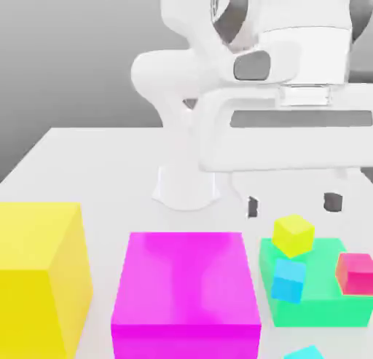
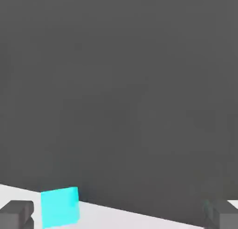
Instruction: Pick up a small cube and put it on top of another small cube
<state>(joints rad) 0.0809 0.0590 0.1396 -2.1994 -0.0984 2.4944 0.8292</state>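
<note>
The small turquoise-cyan cube (image 1: 306,352) lies at the very bottom edge of the exterior view, partly cut off, in front of the green block. The hand view shows the same cube (image 2: 59,207) on the white table near its edge, close to one finger (image 2: 16,214). My gripper (image 1: 292,204) hangs open with its fingers spread wide and nothing between them (image 2: 119,218). It is well back from the turquoise cube. A small yellow cube (image 1: 293,234) sits just below it in the picture. A small sky-blue cube (image 1: 288,279) leans at the green block's near left side.
A flat green block (image 1: 320,296) carries a small red cube (image 1: 355,272) at the exterior view's right. A big magenta block (image 1: 186,292) stands in the middle and a big yellow block (image 1: 40,277) at the left. The arm's white base (image 1: 186,186) is behind.
</note>
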